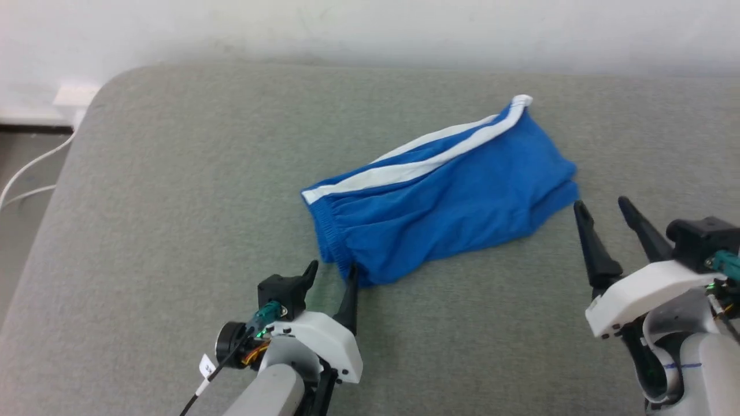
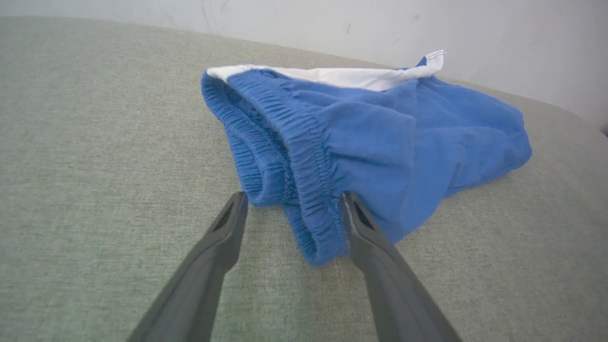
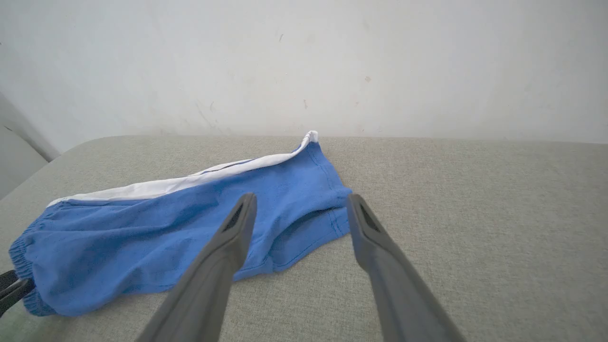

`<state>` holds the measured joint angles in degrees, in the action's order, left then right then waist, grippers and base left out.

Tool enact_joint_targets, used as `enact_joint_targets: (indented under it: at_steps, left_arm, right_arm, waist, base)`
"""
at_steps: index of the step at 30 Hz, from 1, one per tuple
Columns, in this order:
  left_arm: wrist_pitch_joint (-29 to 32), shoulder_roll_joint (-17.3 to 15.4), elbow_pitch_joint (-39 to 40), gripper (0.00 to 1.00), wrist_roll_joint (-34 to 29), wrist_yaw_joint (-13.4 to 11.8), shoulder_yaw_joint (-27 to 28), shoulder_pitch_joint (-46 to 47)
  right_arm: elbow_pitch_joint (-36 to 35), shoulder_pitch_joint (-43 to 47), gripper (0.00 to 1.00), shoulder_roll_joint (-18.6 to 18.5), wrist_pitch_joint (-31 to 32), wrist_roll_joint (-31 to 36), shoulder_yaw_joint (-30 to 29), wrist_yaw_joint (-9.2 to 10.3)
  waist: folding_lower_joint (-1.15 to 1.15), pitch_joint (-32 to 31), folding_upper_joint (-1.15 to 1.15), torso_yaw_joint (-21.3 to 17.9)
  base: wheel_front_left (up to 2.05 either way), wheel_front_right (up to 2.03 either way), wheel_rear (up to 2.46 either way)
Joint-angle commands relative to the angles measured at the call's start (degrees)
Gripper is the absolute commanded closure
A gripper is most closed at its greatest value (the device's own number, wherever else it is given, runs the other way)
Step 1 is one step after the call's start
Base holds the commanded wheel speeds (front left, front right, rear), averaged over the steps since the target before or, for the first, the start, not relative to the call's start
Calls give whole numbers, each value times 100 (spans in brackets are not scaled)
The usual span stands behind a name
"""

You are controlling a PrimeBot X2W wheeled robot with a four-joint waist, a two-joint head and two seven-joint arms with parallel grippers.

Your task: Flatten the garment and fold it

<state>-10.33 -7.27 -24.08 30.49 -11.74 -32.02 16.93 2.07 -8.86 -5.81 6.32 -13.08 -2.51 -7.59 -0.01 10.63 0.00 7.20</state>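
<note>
- One garment [image 1: 451, 202], a pair of bright blue shorts, lies rumpled in the middle of a grey fabric surface [image 1: 173, 202], running from near left to far right.
- Two white stripes [image 1: 416, 164] run along its far edge.
- Its gathered waistband [image 1: 329, 231] is the near-left end, and the leg hem [image 1: 563, 179] is the far-right end.
- Left hand [image 1: 333, 267]: fingers apart, low at the waistband's near corner. The corner sits between them and the right finger touches the fabric, but nothing is clamped.
- Right hand [image 1: 601, 203]: fingers apart, just right of the leg hem and clear of the cloth.
- A white wall [image 1: 370, 29] stands beyond the surface's far edge.
</note>
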Motion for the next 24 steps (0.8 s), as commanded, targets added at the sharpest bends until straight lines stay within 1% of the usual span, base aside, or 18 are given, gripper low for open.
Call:
enact_joint_targets:
  at_steps: [1, 6, 16, 17, 18, 19, 21, 24]
  left_arm:
    - [8, 20, -34, 0, -39, -27, -5, 111]
    - [62, 130, -322, 0, 101, -91, 71, 249]
    - [165, 249, -971, 0, 226, -10, 31, 649]
    - [154, 260, -1007, 17, 236, 11, 21, 681]
    - [134, 269, -1035, 91, 244, 40, 9, 710]
    - [111, 275, -1055, 100, 247, 91, -15, 737]
    - [83, 285, -1098, 100, 262, 182, -58, 761]
    - [32, 297, -1132, 100, 282, 254, -98, 756]
  right_arm:
    - [-38, 42, 0, 29, 1, 21, -6, 10]
    - [-91, 105, 0, 130, -8, 69, -29, 10]
    - [-30, 76, 0, 229, 64, 210, -105, 10]
    - [-14, 56, 0, 236, 86, 209, -96, 10]
    - [2, 33, 0, 241, 111, 208, -81, 10]
    - [23, 6, 0, 244, 142, 219, -61, 10]
    - [88, -66, 0, 245, 195, 255, -48, 10]
    - [303, -276, 0, 207, 301, 394, -107, 10]
  waist:
    - [1, -74, 0, -126]
    - [1, -63, 0, -195]
    - [1, 81, 0, -143]
    - [1, 95, 0, -134]
    - [1, 111, 0, -125]
    - [1, 126, 0, -116]
    - [1, 144, 0, -96]
    - [1, 162, 0, -75]
  base:
    - [0, 0, 0]
    - [0, 0, 0]
    - [0, 0, 0]
    - [0, 0, 0]
    - [0, 0, 0]
    - [0, 0, 0]
    - [0, 0, 0]
    - [0, 0, 0]
